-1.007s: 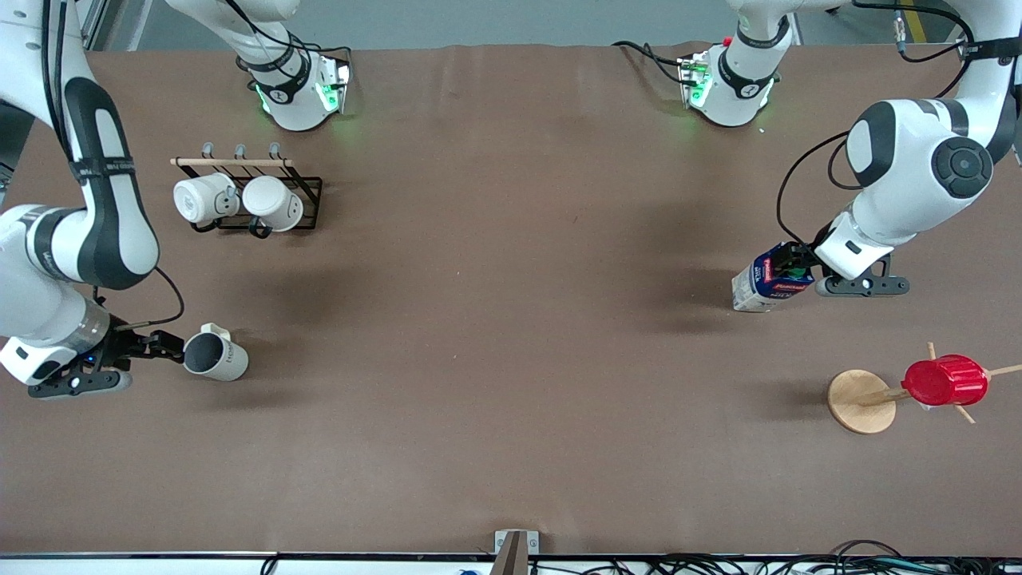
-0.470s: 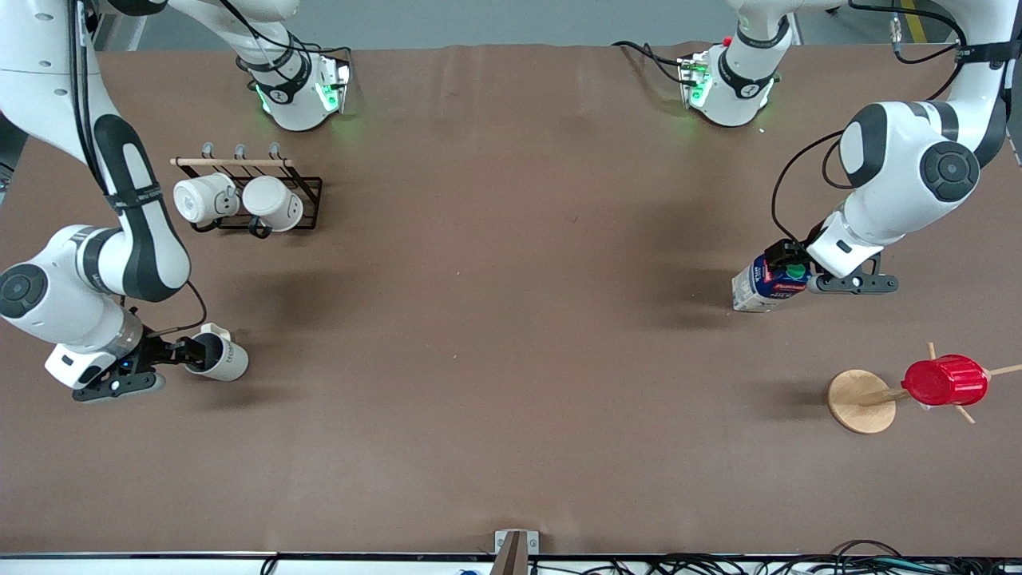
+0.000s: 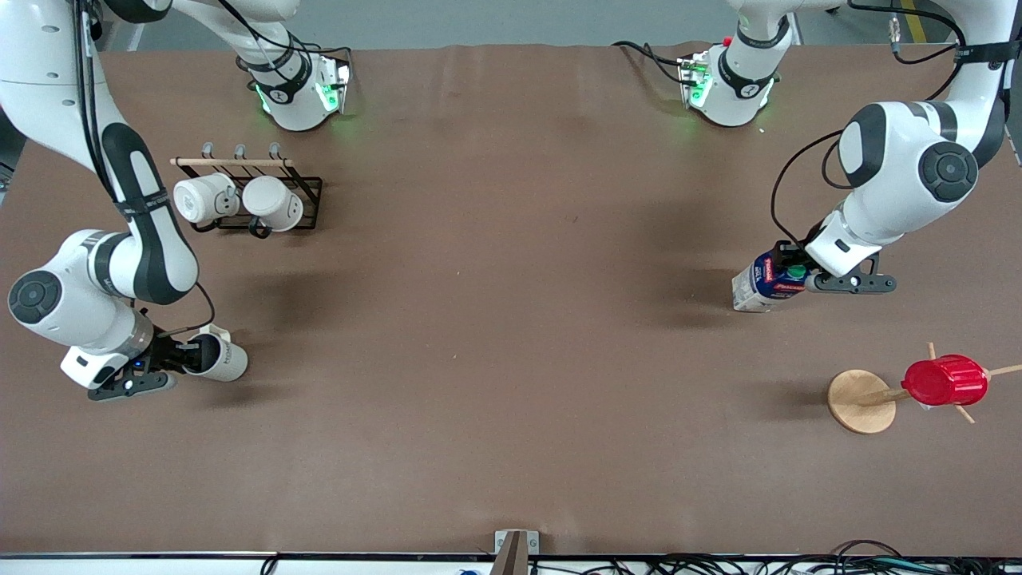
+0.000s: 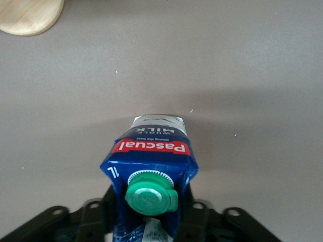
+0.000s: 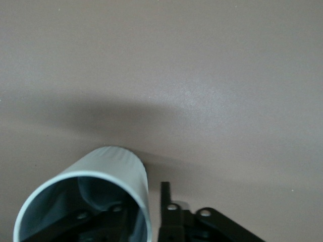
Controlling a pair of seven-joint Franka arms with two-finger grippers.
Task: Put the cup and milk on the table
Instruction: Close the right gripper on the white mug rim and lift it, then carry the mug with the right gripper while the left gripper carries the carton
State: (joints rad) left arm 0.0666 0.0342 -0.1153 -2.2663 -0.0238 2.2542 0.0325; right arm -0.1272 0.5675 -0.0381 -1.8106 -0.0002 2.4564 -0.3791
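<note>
The pale grey-beige cup (image 3: 222,359) stands upright on the brown table (image 3: 511,335) at the right arm's end, its dark opening facing my right gripper (image 3: 187,354). That gripper is closing on the cup's rim wall, one finger inside and one (image 5: 165,199) outside; the right wrist view shows the cup (image 5: 118,166) and the gripper (image 5: 144,214). The milk (image 3: 765,281), with blue top and green cap, stands upright at the left arm's end with its white base on the table. My left gripper (image 3: 790,267) is shut on its upper part. The left wrist view shows the milk (image 4: 151,151) between the gripper (image 4: 150,217) fingers.
A black rack (image 3: 307,196) holding two cream-white mugs (image 3: 239,200) stands farther from the camera than the cup. A wooden peg stand (image 3: 861,401) carrying a red ribbed cup (image 3: 946,380) stands nearer to the camera than the milk; its round base shows in the left wrist view (image 4: 28,15).
The right arm's elbow swung in and its wrist turned, the cup staying upright at nearly the same spot. The left wrist turned too, bringing the milk's green cap into sight.
</note>
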